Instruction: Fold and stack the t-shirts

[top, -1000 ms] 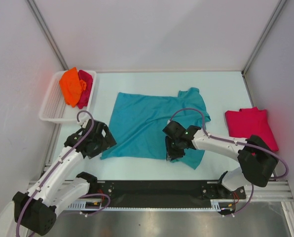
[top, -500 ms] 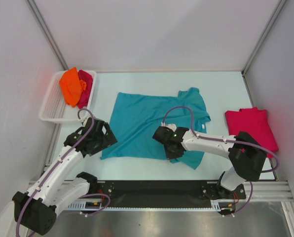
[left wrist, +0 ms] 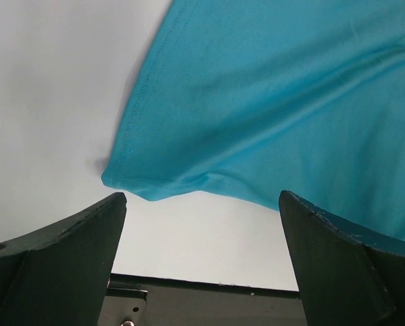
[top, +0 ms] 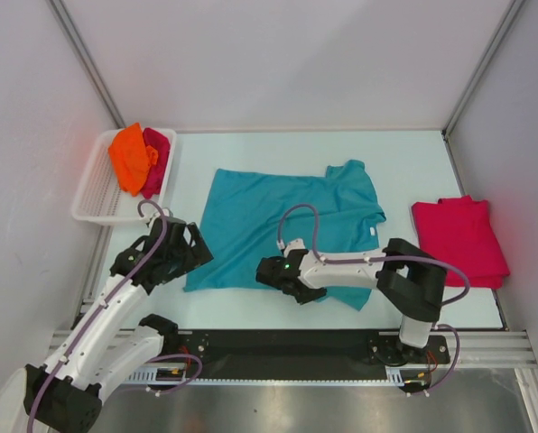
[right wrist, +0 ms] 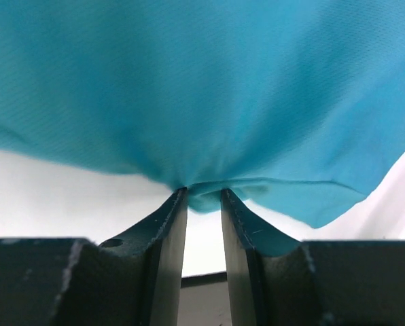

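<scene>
The teal t-shirt (top: 269,212) lies spread on the table, collar to the right. My right gripper (top: 269,271) is low at its near hem, part open around a pinch of the teal t-shirt's fabric (right wrist: 202,81); the right wrist view shows the cloth bunched between the jaws (right wrist: 202,191). My left gripper (top: 192,255) is open and empty just outside the shirt's near-left corner (left wrist: 124,178), and in the left wrist view its fingers (left wrist: 202,197) stand wide apart. A folded crimson-pink t-shirt (top: 459,236) lies at the right. An orange t-shirt (top: 129,158) and a crimson-pink one (top: 157,161) are in the basket.
The white slatted basket (top: 93,197) stands at the far left. The black rail with the arm bases (top: 287,347) runs along the near edge. Enclosure walls and posts bound the table on the left, back and right.
My right gripper has turned and come down a little at the teal shirt's near hem. The left gripper has barely shifted.
</scene>
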Available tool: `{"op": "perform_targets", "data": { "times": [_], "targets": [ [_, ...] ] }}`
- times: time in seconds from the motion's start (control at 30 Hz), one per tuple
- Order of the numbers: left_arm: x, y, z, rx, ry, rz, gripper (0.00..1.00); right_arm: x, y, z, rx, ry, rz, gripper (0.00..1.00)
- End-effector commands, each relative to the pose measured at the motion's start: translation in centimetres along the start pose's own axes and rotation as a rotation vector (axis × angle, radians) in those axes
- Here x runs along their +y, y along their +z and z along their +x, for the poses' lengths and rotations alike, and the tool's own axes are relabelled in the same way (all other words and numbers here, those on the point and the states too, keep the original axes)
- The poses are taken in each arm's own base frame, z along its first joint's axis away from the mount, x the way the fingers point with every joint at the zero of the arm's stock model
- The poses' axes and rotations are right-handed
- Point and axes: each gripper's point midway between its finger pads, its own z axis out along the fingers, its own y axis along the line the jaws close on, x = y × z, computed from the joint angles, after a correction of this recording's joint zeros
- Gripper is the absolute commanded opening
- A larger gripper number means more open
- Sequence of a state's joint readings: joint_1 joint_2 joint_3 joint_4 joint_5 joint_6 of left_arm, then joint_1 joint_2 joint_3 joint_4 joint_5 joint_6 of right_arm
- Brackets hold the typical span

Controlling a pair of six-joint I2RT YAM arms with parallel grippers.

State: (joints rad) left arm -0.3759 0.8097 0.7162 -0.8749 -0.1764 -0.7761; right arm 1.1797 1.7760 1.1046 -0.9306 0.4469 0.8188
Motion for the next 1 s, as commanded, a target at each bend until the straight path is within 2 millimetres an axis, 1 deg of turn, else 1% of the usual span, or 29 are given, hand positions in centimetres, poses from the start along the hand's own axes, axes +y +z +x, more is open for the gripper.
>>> {"op": "perform_targets", "data": {
  "times": [0.0,0.07,0.17,0.2,0.27,0.3,0.4,0.43,0.47,0.5,0.53,0.57,0.63,0.7,0.77,0.8,0.83,0.87,0.9,0.93,0.97],
  "targets": [
    [-1.0,-0.6,-0.8,-0.03,0.02,0.051,1.0,1.4,-1.2,-0.5,-0.067,-0.019,0.087,0.33],
    [-0.9,-0.7,-0.8,-0.038,0.021,0.056,1.0,1.9,-1.7,-0.4,-0.08,-0.035,0.095,0.32],
    [-1.0,-1.0,-0.8,-0.043,0.019,0.071,1.0,2.5,-1.6,0.3,-0.064,-0.018,0.079,0.33],
    [-1.1,-1.0,-0.8,-0.045,0.018,0.075,1.0,2.5,-1.4,0.9,-0.049,-0.013,0.078,0.32],
    [-1.1,-1.2,-0.8,-0.05,0.017,0.083,1.0,2.5,-1.1,1.4,-0.043,-0.007,0.084,0.32],
    [-1.2,-1.3,-0.8,-0.049,0.017,0.086,1.0,2.2,-0.9,1.8,-0.036,-0.012,0.097,0.32],
    [-1.3,-1.4,-0.9,-0.053,0.019,0.095,0.99,1.8,-0.4,2.2,-0.037,0.002,0.108,0.31],
    [-1.3,-1.4,-0.8,-0.053,0.02,0.098,1.0,1.5,0.0,2.5,-0.037,0.002,0.117,0.29],
    [-1.3,-1.5,-0.9,-0.054,0.019,0.101,1.0,1.3,0.2,2.7,-0.038,0.001,0.125,0.25],
    [-1.3,-1.5,-0.9,-0.054,0.021,0.101,1.0,1.0,0.3,2.6,-0.044,0.002,0.136,0.03],
    [-1.3,-1.5,-0.9,-0.054,0.021,0.101,1.0,0.7,0.5,2.9,-0.044,0.003,0.142,0.0],
    [-1.3,-1.5,-0.9,-0.055,0.022,0.1,0.99,0.6,0.5,2.9,-0.044,0.005,0.143,0.0],
    [-1.4,-1.4,-0.9,-0.055,0.021,0.102,0.99,0.4,0.1,2.7,-0.054,0.005,0.142,0.0],
    [-1.4,-1.4,-0.9,-0.058,0.023,0.104,1.0,0.1,-0.8,2.3,-0.081,0.014,0.14,0.0],
    [-1.4,-1.3,-0.9,-0.055,0.025,0.105,0.99,-0.6,-2.2,1.4,-0.128,0.026,0.164,0.0],
    [-1.5,-1.3,-0.9,-0.056,0.025,0.108,0.99,-1.3,-2.9,1.4,-0.131,0.008,0.195,0.0],
    [-1.5,-1.3,-0.9,-0.057,0.026,0.109,1.0,-1.3,-3.6,1.0,-0.149,0.008,0.202,0.0],
    [-1.6,-1.3,-0.9,-0.059,0.027,0.113,1.0,-1.7,-4.1,0.5,-0.178,0.022,0.221,0.0],
    [-1.6,-1.4,-1.0,-0.061,0.025,0.114,1.0,-2.5,-4.6,0.6,-0.178,0.003,0.257,0.0],
    [-1.6,-1.4,-1.0,-0.061,0.027,0.113,1.0,-2.8,-4.9,0.6,-0.187,-0.001,0.274,0.0],
    [-1.6,-1.4,-1.0,-0.063,0.028,0.117,1.0,-3.1,-5.4,0.1,-0.208,0.018,0.286,0.0]
  ]
}}
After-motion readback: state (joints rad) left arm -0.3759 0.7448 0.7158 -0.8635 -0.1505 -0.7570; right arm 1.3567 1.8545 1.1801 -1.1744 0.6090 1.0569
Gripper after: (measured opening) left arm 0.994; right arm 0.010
